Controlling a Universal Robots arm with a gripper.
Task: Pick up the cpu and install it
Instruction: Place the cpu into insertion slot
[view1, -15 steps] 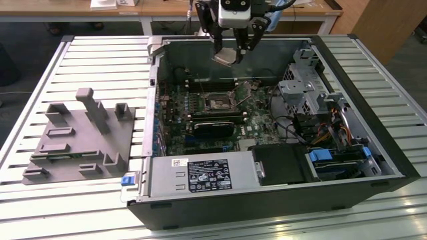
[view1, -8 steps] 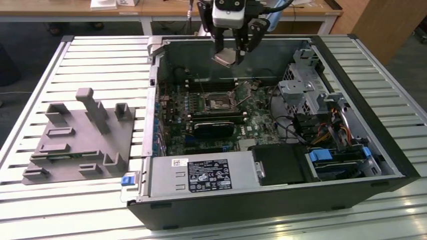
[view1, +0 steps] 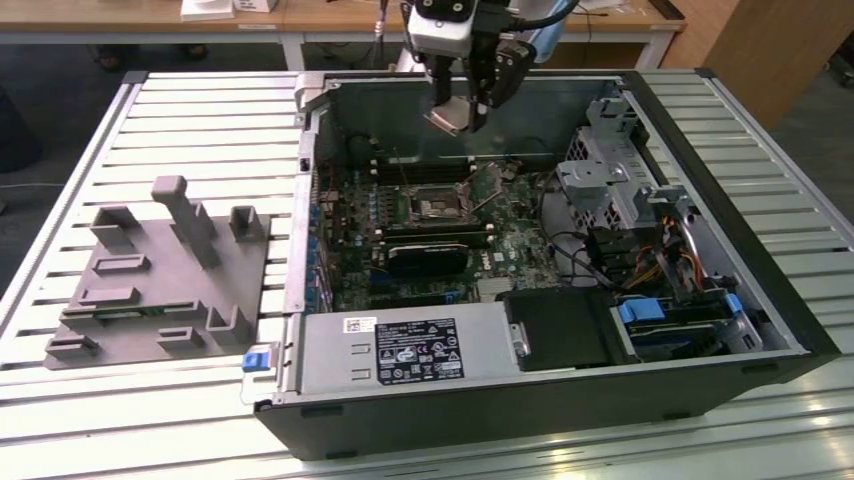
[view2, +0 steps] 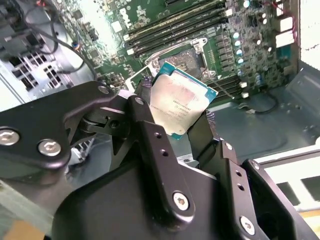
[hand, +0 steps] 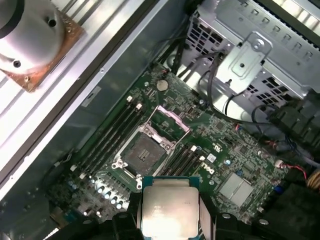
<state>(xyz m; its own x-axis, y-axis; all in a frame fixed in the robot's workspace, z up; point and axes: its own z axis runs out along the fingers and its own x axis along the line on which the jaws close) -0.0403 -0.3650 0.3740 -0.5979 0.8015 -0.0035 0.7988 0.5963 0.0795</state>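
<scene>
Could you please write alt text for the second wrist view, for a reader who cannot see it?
The black gripper holds the cpu by its edges over the open, empty socket on the green motherboard, with memory slots running beside the socket.

Nothing can be read. Faint lettering stands on the top plate of the cpu. Small print covers a dark label on the power supply.

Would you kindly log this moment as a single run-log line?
claw: shut on cpu | cpu: held up, apart from socket | socket: empty, frame open | install: not yet done
</scene>
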